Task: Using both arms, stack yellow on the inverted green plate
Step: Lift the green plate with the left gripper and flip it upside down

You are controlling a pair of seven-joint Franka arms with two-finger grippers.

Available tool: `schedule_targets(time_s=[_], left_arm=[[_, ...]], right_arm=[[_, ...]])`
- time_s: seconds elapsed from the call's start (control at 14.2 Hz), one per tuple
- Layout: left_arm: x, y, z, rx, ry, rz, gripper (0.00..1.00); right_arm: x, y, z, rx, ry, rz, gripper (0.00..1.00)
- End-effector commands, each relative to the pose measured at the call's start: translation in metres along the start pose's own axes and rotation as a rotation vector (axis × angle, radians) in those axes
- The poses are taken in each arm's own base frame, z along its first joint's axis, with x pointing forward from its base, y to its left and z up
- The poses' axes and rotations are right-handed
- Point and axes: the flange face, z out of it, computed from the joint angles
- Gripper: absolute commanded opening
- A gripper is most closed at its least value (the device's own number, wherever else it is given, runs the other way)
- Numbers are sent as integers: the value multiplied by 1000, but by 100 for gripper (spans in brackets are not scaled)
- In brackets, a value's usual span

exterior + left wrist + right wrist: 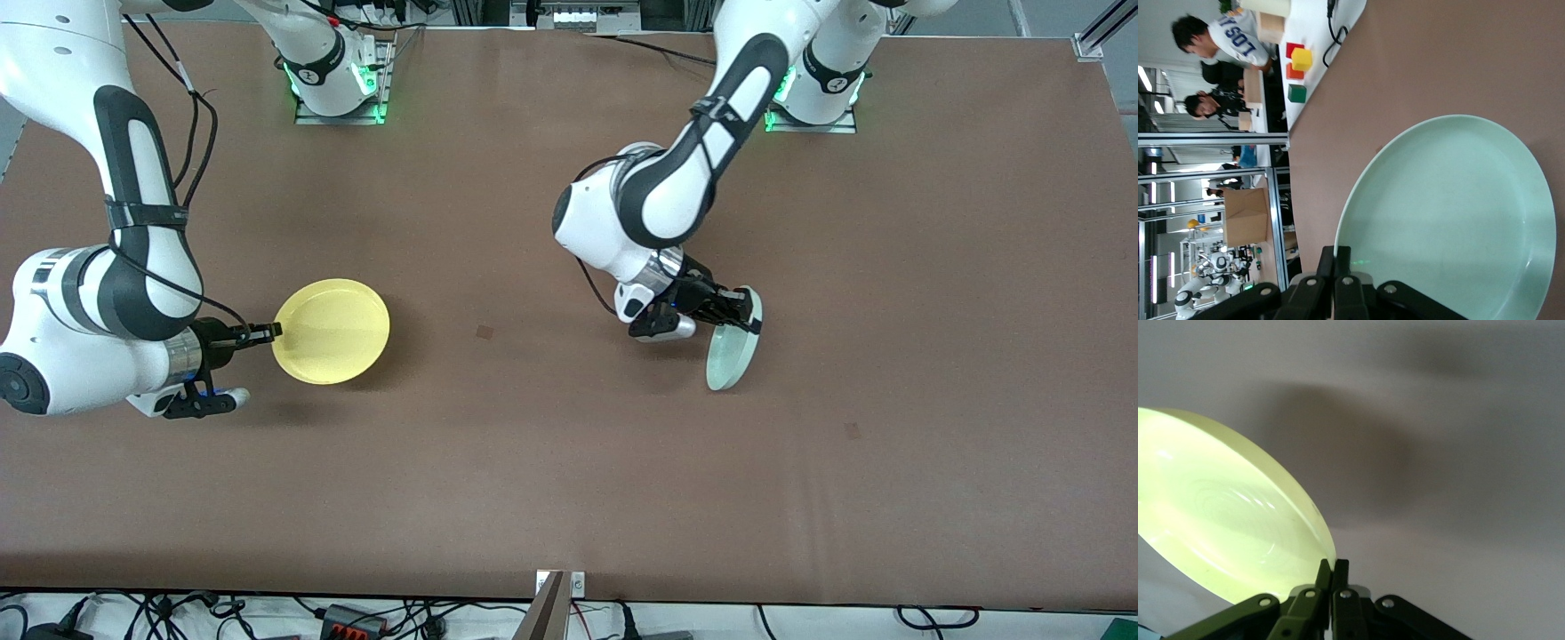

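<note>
My left gripper (745, 307) is shut on the rim of the pale mint-green plate (734, 347) and holds it tilted on edge over the table's middle, toward the left arm's end. In the left wrist view the green plate (1451, 213) shows its hollow face, its rim pinched between my fingers (1327, 261). My right gripper (269, 332) is shut on the rim of the bright-yellow plate (332, 332) and holds it lifted and nearly level above the table at the right arm's end. The right wrist view shows the yellow plate (1218, 520) and its shadow beneath.
The brown table (551, 462) is bare around both plates. A small metal bracket (558, 587) sits at the table's edge nearest the front camera. Coloured blocks (1298, 70) lie off the table in the left wrist view.
</note>
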Motion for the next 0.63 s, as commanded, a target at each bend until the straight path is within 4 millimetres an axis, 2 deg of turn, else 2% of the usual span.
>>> schedule_targets(time_s=[0.0,0.14,0.28,0.35,0.42,0.49,0.56], left_arm=[[-4,32,-16,62,40,-49,1],[-7,43,-14,60,37,-76,1],[-14,61,-17,61,43,-110,1],[-16,67,-18,63,49,-126,8],[-16,67,-17,48,39,-126,46],[-17,69,-15,31,19,-125,96],[-14,68,-16,-10,7,-141,100]], right_arm=[[0,-19,-5,14,-6,18,0],[2,-35,-1,4,-11,12,0],[5,-39,3,26,-12,25,0],[6,-47,7,40,-16,18,0],[6,-46,6,42,-14,20,0],[7,-45,7,42,-13,20,0],[7,-41,6,43,-11,18,0]])
